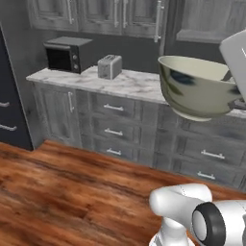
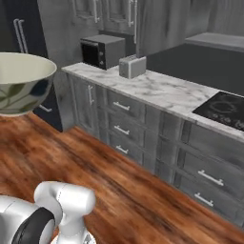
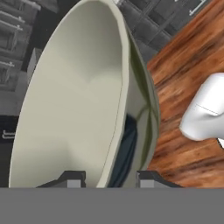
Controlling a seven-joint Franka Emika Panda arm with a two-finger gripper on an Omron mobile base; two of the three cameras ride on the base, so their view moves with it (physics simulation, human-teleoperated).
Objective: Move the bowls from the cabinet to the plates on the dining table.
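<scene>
A cream, pale-green glazed bowl (image 1: 197, 89) with dark smudges hangs in the air in front of the counter, above the wooden floor. It also shows at the left edge of the right base view as the bowl (image 2: 21, 86). In the hand view my gripper (image 3: 109, 179) is shut on the bowl (image 3: 74, 100), one fingertip inside the rim and one outside its wall. The dark grey wall cabinet (image 1: 96, 14) stands above the counter with one door open. The plates and the dining table are out of view.
A marble counter (image 1: 129, 84) carries a black microwave (image 1: 67, 54) and a silver toaster (image 1: 109, 66). A black cooktop (image 2: 224, 108) lies further right. Grey drawers (image 1: 113, 130) run below. A tall dark unit (image 1: 9, 110) stands at the left. Wooden floor (image 1: 62, 192) lies open in front.
</scene>
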